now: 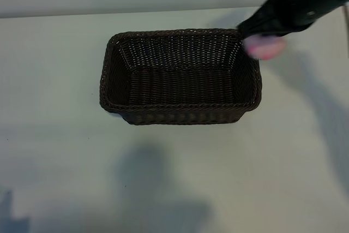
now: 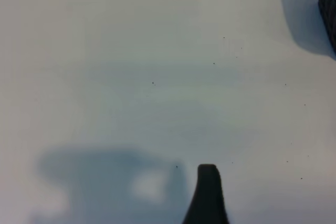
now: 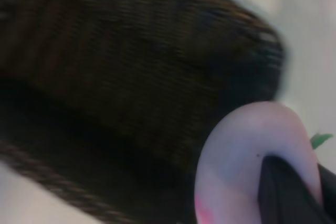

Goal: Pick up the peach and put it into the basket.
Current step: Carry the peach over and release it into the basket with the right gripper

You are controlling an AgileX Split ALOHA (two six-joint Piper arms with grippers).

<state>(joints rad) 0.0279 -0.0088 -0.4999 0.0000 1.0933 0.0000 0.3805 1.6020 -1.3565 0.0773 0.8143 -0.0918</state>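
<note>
Pale-pink peach (image 3: 247, 161) clamped in right gripper (image 1: 260, 41), held over far right corner of dark woven basket (image 1: 180, 107). Basket resting on white table (image 1: 65, 151). Left gripper (image 2: 208, 192) spread apart, hovering over bare table.

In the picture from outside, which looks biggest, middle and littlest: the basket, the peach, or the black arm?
1. Basket, biggest.
2. Right arm, only partly in view and nearer the camera, so unsure.
3. Peach, littlest, in the right gripper.
</note>
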